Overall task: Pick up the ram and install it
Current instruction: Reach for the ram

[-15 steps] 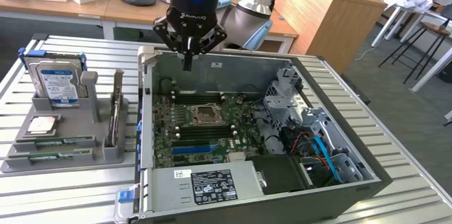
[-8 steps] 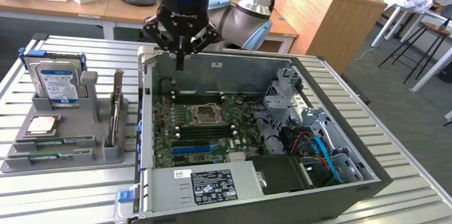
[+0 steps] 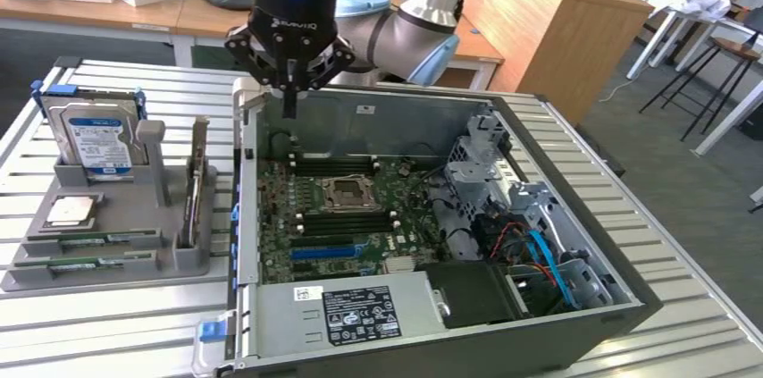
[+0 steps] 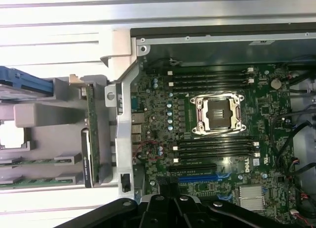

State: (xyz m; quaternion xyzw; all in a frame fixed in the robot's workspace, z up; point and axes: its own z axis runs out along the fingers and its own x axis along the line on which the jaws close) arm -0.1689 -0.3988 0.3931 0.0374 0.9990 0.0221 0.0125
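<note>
Two thin green ram sticks (image 3: 89, 239) lie flat in the front slots of a grey holder (image 3: 179, 262) on the exterior view's left; in the wrist view they are the ram sticks (image 4: 29, 162). My gripper (image 3: 289, 101) hangs above the back left corner of the open computer case (image 3: 573, 324), well away from the holder. Its fingers are shut together and point down with nothing between them. In the wrist view the gripper (image 4: 170, 206) is a dark shape over the motherboard (image 4: 163, 119). Black memory slots (image 4: 212, 77) and more slots (image 4: 217, 146) flank the CPU socket (image 4: 217, 112).
The holder also carries an upright hard drive (image 3: 96, 132), an upright expansion card (image 3: 197, 181) and a square chip (image 3: 70, 210). Inside the case are a drive cage (image 3: 489, 163), cables (image 3: 537, 253) and a power supply (image 3: 357, 311). All stands on a ribbed metal table (image 3: 120, 324).
</note>
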